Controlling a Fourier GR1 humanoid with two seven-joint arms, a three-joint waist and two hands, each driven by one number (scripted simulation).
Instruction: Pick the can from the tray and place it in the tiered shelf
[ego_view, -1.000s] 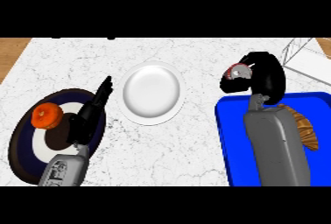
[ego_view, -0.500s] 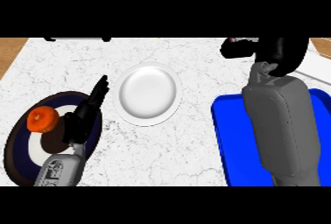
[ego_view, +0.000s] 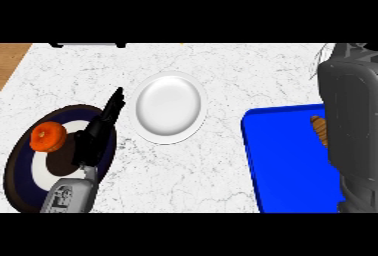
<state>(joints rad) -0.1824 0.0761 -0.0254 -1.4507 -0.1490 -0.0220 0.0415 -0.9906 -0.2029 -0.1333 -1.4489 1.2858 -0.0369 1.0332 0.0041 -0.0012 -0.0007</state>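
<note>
The blue tray (ego_view: 288, 165) lies at the right of the counter. No can shows on it or anywhere else. My right forearm (ego_view: 354, 130) rises over the tray's right side to the view's top edge. Only a dark bit of the right hand (ego_view: 351, 50) shows there, and what it holds is hidden. Thin white wires (ego_view: 321, 60), perhaps of the tiered shelf, show just left of it. My left hand (ego_view: 100, 132) rests open at the lower left, over the rim of a dark plate (ego_view: 18, 172).
A white plate (ego_view: 170, 107) sits at the counter's middle. The dark plate carries an orange item (ego_view: 48, 136). A brown pastry (ego_view: 319, 127) lies in the tray beside my forearm. A dark object (ego_view: 85, 45) stands at the back left.
My right arm has moved up and to the right, carrying its hand to the view's top edge. The view has shifted. The left hand has kept its place.
</note>
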